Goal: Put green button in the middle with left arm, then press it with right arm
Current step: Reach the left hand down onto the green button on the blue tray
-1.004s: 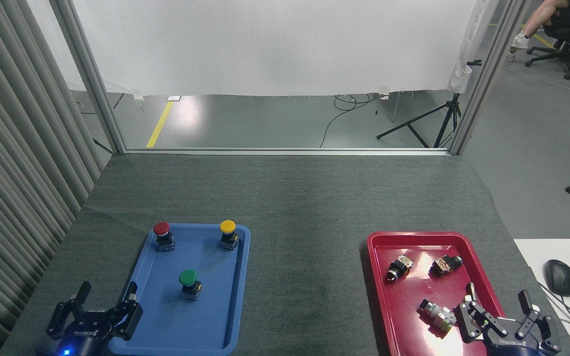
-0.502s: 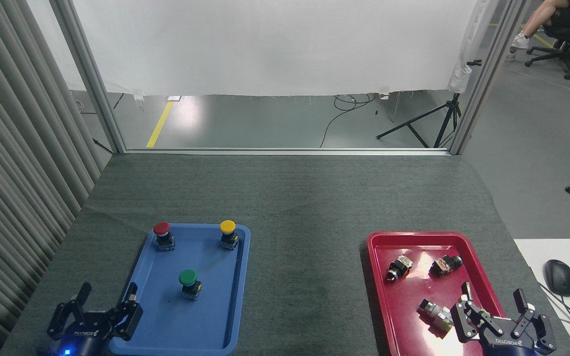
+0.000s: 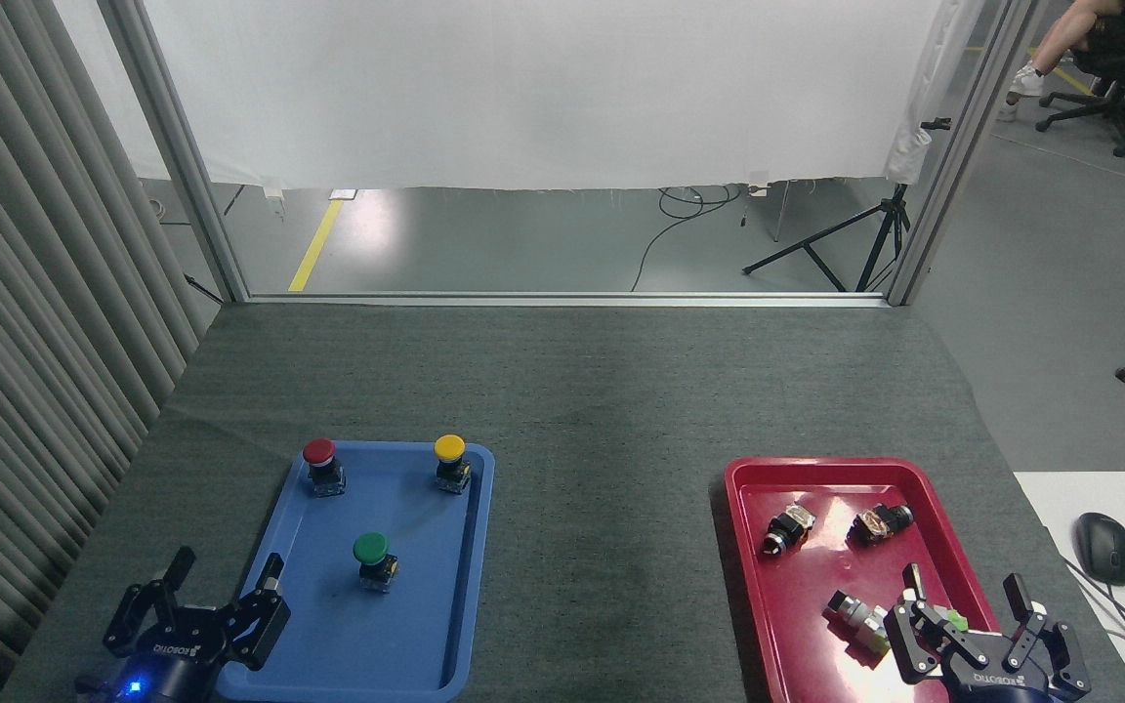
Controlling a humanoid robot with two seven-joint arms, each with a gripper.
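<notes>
Black fingers (image 3: 180,567) spreading wide on the left gripper (image 3: 225,571), pointing away over the blue tray's (image 3: 470,586) near-left rim, gripping nothing. Right gripper (image 3: 963,584) likewise splaying apart (empty too), hovering over the red tray's (image 3: 748,547) near corner. Sitting upright in the blue tray: three buttons, namely the green button (image 3: 373,559) nearest, one red button (image 3: 321,465), one yellow button (image 3: 450,461). Lying in the red tray: three small switch parts (image 3: 785,527). Stretching bare between both trays: grey mat (image 3: 602,459).

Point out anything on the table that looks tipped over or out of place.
The three small parts in the red tray lie on their sides, scattered at different angles. The red, yellow and green button stand upright in the blue tray. Nothing looks spilled or broken.
</notes>
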